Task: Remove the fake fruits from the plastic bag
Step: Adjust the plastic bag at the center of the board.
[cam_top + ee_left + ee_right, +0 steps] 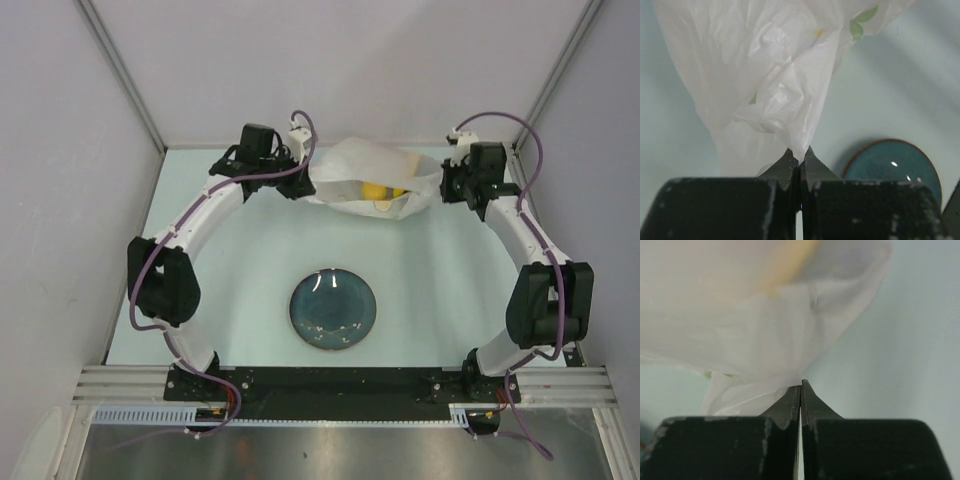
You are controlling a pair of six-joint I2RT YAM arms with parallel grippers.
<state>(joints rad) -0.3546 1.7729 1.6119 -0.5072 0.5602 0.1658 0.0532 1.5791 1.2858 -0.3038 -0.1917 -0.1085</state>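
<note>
Surface (250, 255): pale blue-green, enclosed by plain white walls (340, 60) on three sides. Plastic bag (365, 172) lies at far centre between the arms, with a yellow fruit (373, 191) showing through it. Left tool (800, 155): fingers closed tight, pinching bag film. Right tool (801, 387): likewise closed on the bag's edge. Dark blue plate (333, 308) sits at mid-surface, well apart from the bag.

Plastic bag (372, 180) lay at the bench's (430, 280) far middle, between the left gripper (303, 172) pinching its left end and the right gripper (443, 185) pinching its right end. Fake fruits (373, 190) sat inside it. Plate (333, 309) lay nearer the bases, well apart from the bag.
</note>
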